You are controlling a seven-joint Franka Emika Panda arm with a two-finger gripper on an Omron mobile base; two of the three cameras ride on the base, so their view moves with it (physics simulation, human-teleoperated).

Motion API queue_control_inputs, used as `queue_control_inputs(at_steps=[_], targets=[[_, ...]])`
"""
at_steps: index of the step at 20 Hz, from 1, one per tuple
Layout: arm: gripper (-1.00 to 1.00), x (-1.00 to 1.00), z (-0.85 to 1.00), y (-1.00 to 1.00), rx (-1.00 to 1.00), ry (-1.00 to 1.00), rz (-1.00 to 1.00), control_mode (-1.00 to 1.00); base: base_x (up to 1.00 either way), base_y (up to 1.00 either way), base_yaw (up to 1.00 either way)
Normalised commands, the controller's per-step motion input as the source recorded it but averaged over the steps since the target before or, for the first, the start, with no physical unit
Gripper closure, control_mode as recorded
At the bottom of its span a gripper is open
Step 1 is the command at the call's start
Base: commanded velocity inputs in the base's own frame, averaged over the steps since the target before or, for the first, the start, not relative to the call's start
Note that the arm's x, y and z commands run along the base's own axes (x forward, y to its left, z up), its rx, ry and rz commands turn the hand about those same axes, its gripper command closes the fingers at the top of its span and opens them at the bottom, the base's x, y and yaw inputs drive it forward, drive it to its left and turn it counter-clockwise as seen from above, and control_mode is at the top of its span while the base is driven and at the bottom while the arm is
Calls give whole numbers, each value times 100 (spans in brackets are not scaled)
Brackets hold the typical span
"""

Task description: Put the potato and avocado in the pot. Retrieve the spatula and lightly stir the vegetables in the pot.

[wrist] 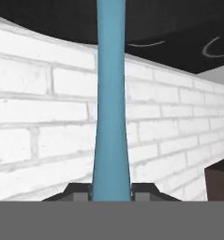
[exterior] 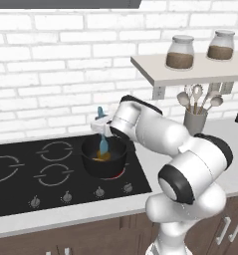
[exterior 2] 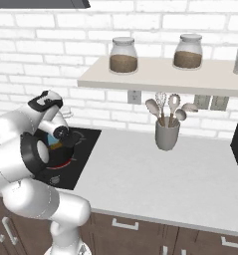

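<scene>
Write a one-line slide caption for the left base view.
Claw shut on the spatula, blade down inside the pot on the hob, over a yellow-orange piece.

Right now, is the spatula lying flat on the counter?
No. The spatula stands upright in the shut gripper, its blade down inside the pot on the stove.

The arm is built of glossy white rounded shells, fat and tubular, joined by dark, nearly black rings and caps at the joints. A round white disc with a black rim marks the elbow joint. The wrist section carries a black band on top. The finger tips are small, dark grey and blocky, with angled outer edges.
</scene>
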Motion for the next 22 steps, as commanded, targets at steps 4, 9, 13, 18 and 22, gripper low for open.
queue_control_inputs(at_steps=[4, 9, 13, 18, 22], targets=[[100, -33, -38, 6, 0, 0, -1, -100, 0, 0, 0], [100, -6, -5, -3, 0, -3, 0, -100, 0, 0, 0], [100, 0, 0, -20, 0, -10, 0, -100, 0, 0, 0], [100, -12, 0, -4, 0, -8, 0, -100, 0, 0, 0], [100, -27, 2, 4, 4, -3, 0, -100, 0, 0, 0]])
